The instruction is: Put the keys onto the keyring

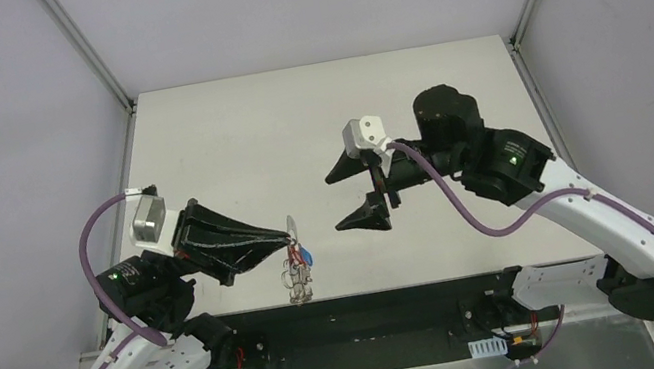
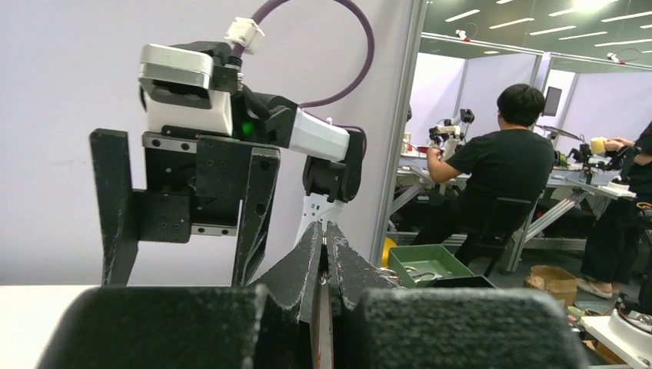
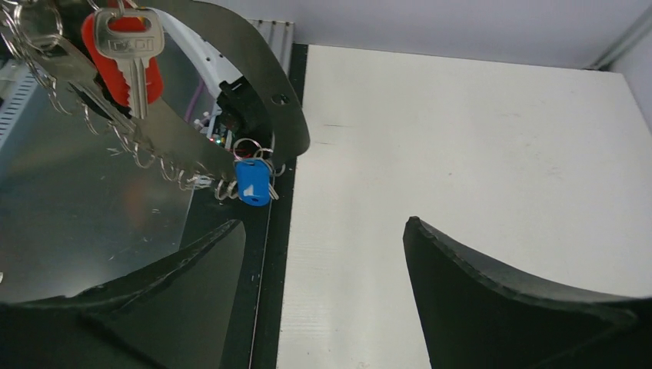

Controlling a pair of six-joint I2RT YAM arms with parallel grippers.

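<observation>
Keyring (image 1: 290, 223) hangs overhead in the clenched left gripper (image 1: 290, 243), keys (image 1: 299, 273) dangling at 6 o'clock and the right gripper (image 1: 336, 203) spread empty at 3 o'clock, apart; the left wrist view shows jaws pressed shut; the right wrist view shows wide jaws, red key (image 3: 123, 61) and blue key (image 3: 252, 182) untouched at 10 o'clock.

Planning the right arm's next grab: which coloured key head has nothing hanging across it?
The bright blue key, small with a white mark, its face unobstructed. The red key has a silvery key hanging across its front.
</observation>
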